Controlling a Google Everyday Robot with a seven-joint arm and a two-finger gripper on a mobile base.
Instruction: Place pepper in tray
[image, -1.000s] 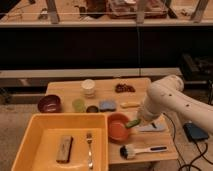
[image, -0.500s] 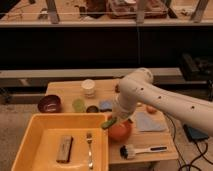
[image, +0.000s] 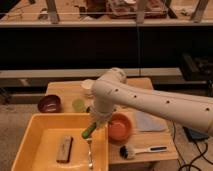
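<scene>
- The hand (image: 95, 125) hangs over the right side of the yellow tray (image: 35, 130), clasping the green pepper (image: 88, 132).
- A fork (image: 90, 152) and a brown block (image: 64, 149) lie in the tray.
- An orange bowl (image: 120, 129) and a brush (image: 140, 150) rest on the surface (image: 165, 142).

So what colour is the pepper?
Green. The gripper holds the pepper over the yellow tray, seen in the camera view.

One raised camera looks down across the table (image: 150, 85), claw (image: 96, 125) near over the tray (image: 30, 135).
</scene>
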